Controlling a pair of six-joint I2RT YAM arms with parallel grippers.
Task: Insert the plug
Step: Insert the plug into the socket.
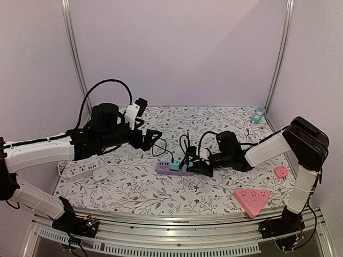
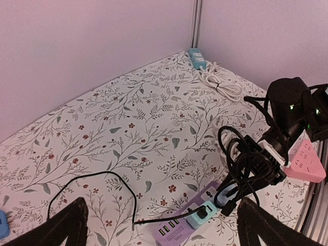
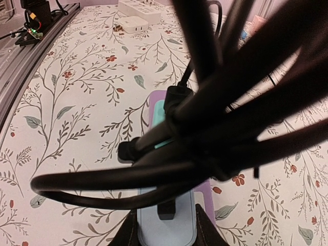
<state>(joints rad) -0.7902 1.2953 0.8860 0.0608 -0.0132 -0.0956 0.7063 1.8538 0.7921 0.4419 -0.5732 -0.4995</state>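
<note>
"Plug (image 3: 166, 228) in yet?"

"Not that I can confirm. Its pale blue body sits low in the centre of the right wrist view, pinched between the narrowed fingers of the right hand (image 1: 201, 165), right over the near end of the purple power strip (image 1: 166, 170). A black cable bundle (image 3: 230, 102) hangs across the lens, so I can't tell whether the prongs are seated or only resting on the socket."

"So what's done and what's left?"

"Picking up and lining up look done. Pressing it home, if that's needed, and letting go are left, I'd judge."

"And the other arm?"

"The left hand (image 1: 154, 136) hangs spread wide with nothing in it, left of centre in the top view, apart from the strip."

"Give me a count."

"One purple strip with one teal adapter (image 1: 175, 165) already seated on it, and a thin black cord (image 2: 92, 179) running off to the left. Two white blocks (image 1: 80, 171) at lower left on the surface (image 1: 134, 193). One pink triangular strip (image 1: 251, 199) at lower right, one small pink piece (image 1: 280, 171) above it, and one teal strip (image 1: 259, 114) in the far right corner. Two hands, one plug."
</note>
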